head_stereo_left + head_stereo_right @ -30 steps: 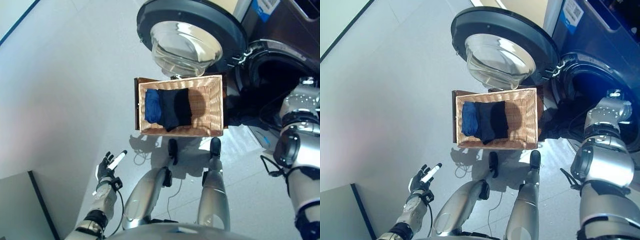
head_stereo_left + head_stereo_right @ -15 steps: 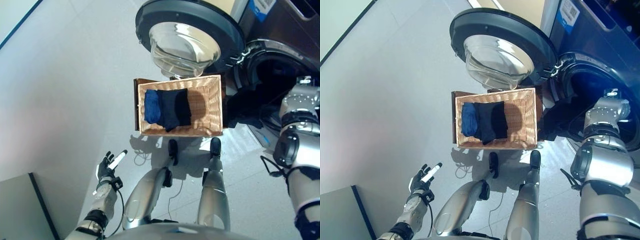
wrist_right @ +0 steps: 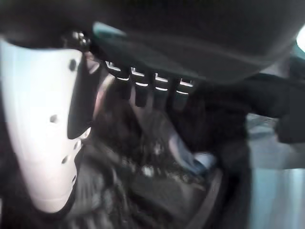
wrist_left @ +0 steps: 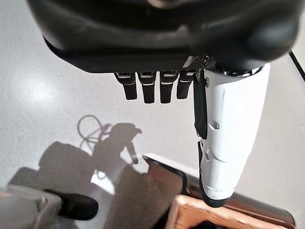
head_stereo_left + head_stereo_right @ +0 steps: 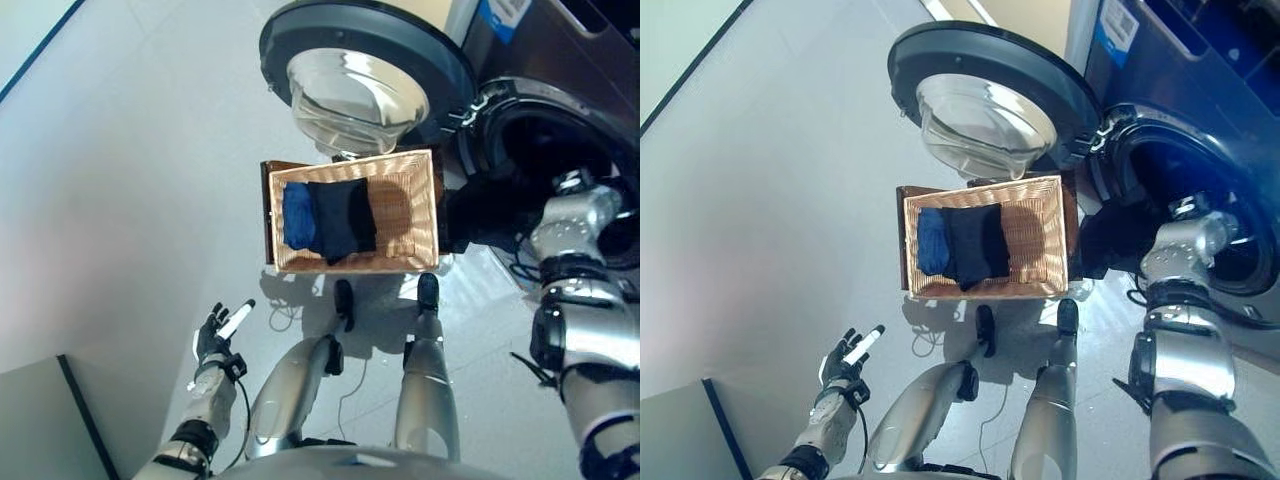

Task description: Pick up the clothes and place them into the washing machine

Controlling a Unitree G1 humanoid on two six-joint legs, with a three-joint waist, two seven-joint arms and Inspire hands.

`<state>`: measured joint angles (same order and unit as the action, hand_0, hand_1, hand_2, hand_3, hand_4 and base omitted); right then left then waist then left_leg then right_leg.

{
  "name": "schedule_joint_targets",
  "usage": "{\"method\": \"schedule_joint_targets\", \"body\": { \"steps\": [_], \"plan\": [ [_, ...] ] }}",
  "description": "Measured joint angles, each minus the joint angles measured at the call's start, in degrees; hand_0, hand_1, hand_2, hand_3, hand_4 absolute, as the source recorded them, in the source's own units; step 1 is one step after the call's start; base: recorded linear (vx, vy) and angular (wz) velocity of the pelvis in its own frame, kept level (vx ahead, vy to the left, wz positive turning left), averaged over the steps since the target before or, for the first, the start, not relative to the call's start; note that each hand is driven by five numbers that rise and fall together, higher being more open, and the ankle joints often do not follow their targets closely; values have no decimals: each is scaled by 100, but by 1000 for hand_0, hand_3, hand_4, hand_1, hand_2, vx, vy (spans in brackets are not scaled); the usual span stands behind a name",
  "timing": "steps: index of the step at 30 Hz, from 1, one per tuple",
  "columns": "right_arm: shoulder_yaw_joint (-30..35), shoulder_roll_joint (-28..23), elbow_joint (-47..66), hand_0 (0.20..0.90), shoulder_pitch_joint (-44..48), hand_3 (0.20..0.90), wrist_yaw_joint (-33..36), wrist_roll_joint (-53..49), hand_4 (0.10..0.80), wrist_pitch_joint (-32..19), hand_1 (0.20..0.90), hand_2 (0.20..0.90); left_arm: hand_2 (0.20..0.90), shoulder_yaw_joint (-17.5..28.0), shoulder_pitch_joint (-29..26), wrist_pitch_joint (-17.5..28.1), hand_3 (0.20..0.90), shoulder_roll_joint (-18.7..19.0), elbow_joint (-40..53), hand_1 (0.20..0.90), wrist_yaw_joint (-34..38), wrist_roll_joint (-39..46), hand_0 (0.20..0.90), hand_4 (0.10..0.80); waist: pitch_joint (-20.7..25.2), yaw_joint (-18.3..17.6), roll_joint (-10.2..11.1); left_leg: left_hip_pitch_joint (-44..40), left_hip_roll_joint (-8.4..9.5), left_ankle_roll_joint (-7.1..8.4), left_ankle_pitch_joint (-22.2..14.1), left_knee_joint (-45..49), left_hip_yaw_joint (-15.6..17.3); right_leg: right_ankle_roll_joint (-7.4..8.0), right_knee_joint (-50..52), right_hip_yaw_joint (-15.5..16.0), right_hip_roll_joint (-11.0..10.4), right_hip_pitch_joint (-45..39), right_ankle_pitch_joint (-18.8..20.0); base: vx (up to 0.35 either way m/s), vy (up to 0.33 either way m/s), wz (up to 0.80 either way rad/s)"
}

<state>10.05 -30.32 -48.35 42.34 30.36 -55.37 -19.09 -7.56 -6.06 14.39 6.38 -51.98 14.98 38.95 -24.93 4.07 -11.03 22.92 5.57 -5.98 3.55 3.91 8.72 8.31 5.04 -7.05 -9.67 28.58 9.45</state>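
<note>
A wicker basket (image 5: 350,262) on a brown stand holds a folded blue cloth (image 5: 295,215) and a black cloth (image 5: 342,218). To its right the washing machine's drum (image 5: 560,140) gapes, and a dark cloth (image 5: 485,215) hangs over its lower rim. My right arm reaches into that opening. In the right wrist view my right hand (image 3: 43,119) is open, with its fingers straight over dark clothes (image 3: 143,181) inside the drum and nothing held. My left hand (image 5: 215,335) hangs open and empty over the floor, well to the left of the basket.
The washer's round glass door (image 5: 350,80) stands swung open just behind the basket. A grey box (image 5: 50,420) sits at the lower left. Bare grey floor (image 5: 130,180) stretches to the left of the basket.
The whole view has shifted a little. My right forearm has swung to the left, nearer the drum's lower rim. The left hand and the basket's clothes have not moved.
</note>
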Motion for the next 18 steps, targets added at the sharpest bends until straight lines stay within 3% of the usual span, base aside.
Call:
{"method": "schedule_joint_targets", "body": {
  "steps": [6,9,18],
  "plan": [
    [-224,916,968,900,-1035,900,-28,958,800,-53,900,900,900,63,-12,110,900,-12,110,900,15,-39,900,800,1,-117,123,-61,-81,12,-7,-5,29,-88,96,-11,67,2,-80,4,-5,-4],
    [-402,1272,1160,900,-1367,900,-24,1233,800,-78,900,900,900,63,11,106,900,-25,95,900,59,-100,900,800,7,-172,184,-61,-86,22,0,-3,41,-61,156,-20,71,37,-119,6,3,-2],
    [-1176,1526,1664,900,-2106,900,-47,2496,800,78,900,900,900,77,14,113,900,-118,91,900,230,-260,900,800,38,-197,273,-35,-86,27,-3,-8,59,-81,188,-41,79,98,-114,1,0,-1]
  ]
}}
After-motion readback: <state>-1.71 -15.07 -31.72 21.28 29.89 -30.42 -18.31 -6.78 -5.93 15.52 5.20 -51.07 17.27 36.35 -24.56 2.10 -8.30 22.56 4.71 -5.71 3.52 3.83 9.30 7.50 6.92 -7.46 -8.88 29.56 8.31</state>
